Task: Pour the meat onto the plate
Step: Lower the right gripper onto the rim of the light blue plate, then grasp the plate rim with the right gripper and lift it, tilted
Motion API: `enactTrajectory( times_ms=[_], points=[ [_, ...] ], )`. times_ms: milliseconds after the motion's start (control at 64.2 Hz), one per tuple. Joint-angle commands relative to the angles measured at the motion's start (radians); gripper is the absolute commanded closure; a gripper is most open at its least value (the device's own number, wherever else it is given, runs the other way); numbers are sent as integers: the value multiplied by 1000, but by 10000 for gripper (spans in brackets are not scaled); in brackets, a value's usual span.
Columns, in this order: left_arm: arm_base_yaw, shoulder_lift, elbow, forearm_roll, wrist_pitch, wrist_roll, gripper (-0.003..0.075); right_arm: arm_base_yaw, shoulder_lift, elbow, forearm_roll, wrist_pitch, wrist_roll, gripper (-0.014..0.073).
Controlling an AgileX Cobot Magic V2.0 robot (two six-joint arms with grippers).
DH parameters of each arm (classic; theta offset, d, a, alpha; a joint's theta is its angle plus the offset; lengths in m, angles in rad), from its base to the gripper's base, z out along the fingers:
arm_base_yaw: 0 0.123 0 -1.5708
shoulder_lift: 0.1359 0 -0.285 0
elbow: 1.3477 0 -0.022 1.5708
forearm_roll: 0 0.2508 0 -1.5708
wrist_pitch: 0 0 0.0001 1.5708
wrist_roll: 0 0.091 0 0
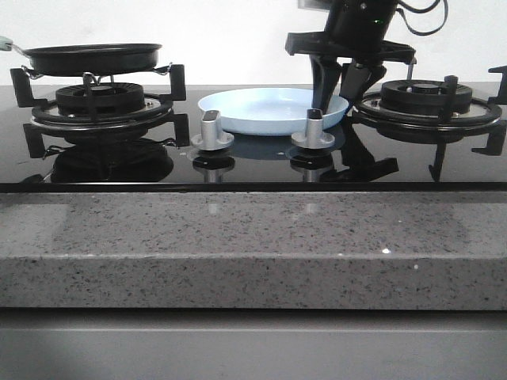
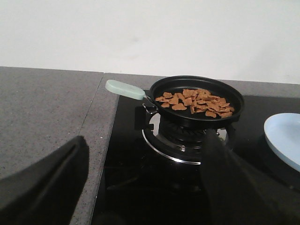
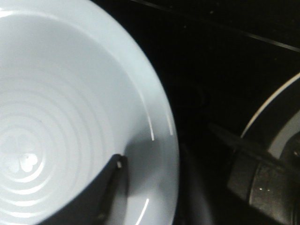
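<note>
The meat lies as a heap of small brown pieces in a black frying pan with a pale-green handle. The pan stands on the left burner. The pale-blue plate sits on the black hob between the burners; it also shows in the left wrist view. My right gripper is open at the plate's right rim. In the right wrist view one finger is inside the plate and the other outside. My left gripper is open and empty, well short of the pan.
Two silver knobs stand in front of the plate. The right burner grate is right beside my right gripper. A grey stone counter runs along the front and left of the hob.
</note>
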Motion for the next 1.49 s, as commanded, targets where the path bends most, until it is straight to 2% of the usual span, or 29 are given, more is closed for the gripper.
enactTrajectory(
  times_ms=[0, 78, 93, 452, 903, 1074, 1355, 1479],
  points=[
    [-5, 3, -38, -3, -87, -2, 230, 2, -57, -18, 10, 98, -11, 524],
    [-5, 3, -38, -3, -87, -2, 230, 2, -57, -18, 10, 98, -11, 665],
    [-5, 3, -38, -3, -87, -2, 230, 2, -57, -18, 10, 98, -11, 670],
    [-5, 3, -38, -3, -87, -2, 230, -11, -131, -23, 16, 98, -11, 652],
    [-5, 3, -38, -3, -87, -2, 230, -28, -284, 9, 120, 98, -15, 652],
    [-5, 3, -38, -3, -87, -2, 230, 27, -373, 165, 132, 52, -55, 652],
    [-5, 3, -38, -5, -87, -2, 230, 80, -592, 615, 136, -260, -58, 652],
    [-5, 3, -38, -5, -87, -2, 230, 80, -632, 711, 139, -340, -58, 652]
  ],
)
